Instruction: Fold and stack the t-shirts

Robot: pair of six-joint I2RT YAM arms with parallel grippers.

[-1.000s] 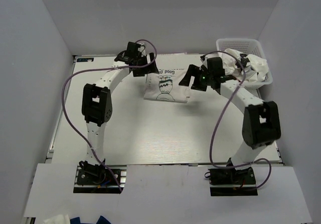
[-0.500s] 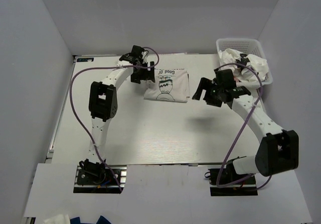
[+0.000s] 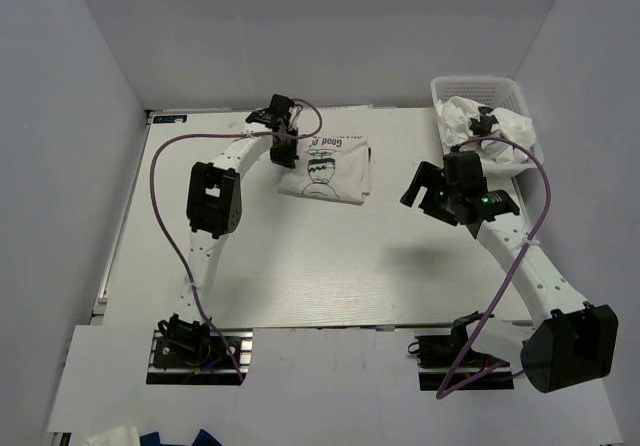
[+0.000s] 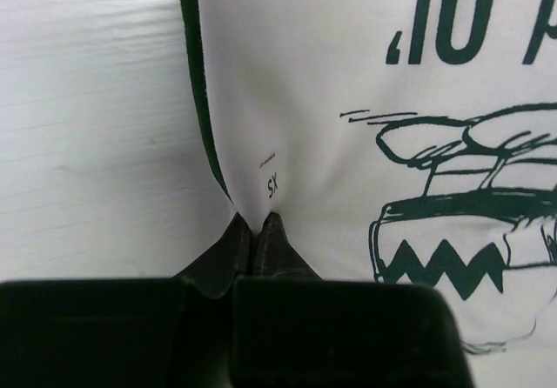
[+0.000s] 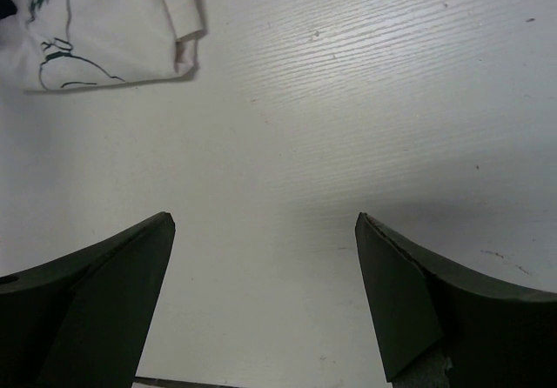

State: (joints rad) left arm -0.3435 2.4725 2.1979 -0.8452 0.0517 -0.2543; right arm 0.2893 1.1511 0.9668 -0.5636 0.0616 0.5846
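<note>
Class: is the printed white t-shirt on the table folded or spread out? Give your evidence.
Folded. The printed t-shirt lies as a compact rectangle with doubled edges, no sleeves spread.

Print and a size mark on the white t-shirt [image 4: 365, 144]

Small dark "SX" as read from the left wrist view, low on the cloth near its dark-trimmed edge, with a tiny unreadable line just above. Large dark-green letters cut off at the top edge – roughly "10", no whole word. In the top view, upside down above the cartoon drawing [image 4: 461, 223] – something like "Good", the rest too small to read.
</note>
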